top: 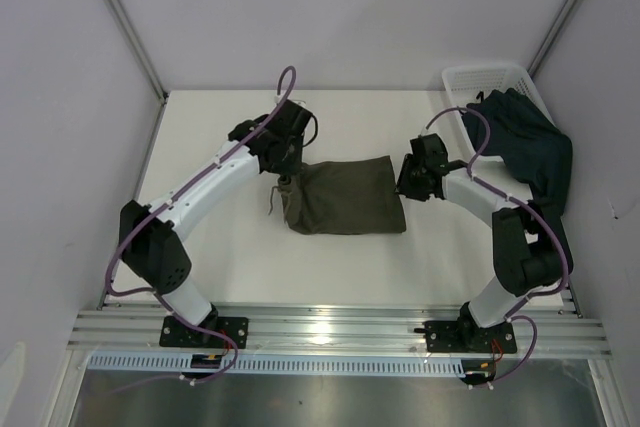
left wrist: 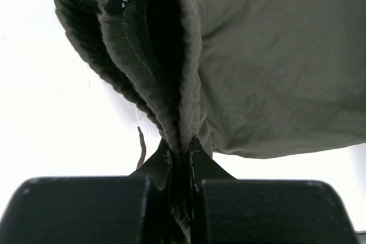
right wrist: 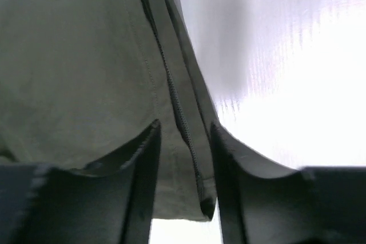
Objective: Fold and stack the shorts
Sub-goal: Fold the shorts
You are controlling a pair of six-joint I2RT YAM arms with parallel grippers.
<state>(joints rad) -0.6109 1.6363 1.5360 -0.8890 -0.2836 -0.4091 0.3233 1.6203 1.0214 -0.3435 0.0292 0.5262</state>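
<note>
Left fingers (top: 283, 173) are clamped on the ribbed waistband of the olive shorts (top: 345, 197), with that arm bent and reaching in from their left side. Right fingers (top: 404, 183) stand apart, straddling the hem at the olive shorts' right edge, elbow folded back. The olive shorts lie on the counter (top: 300, 272), with bare surface on their near and far sides. Right of them, the navy shorts (top: 530, 147) drape over the white basket (top: 470, 77).

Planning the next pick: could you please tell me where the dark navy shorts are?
In the top view, the dark navy shorts drape over the white mesh basket at the far right.
</note>
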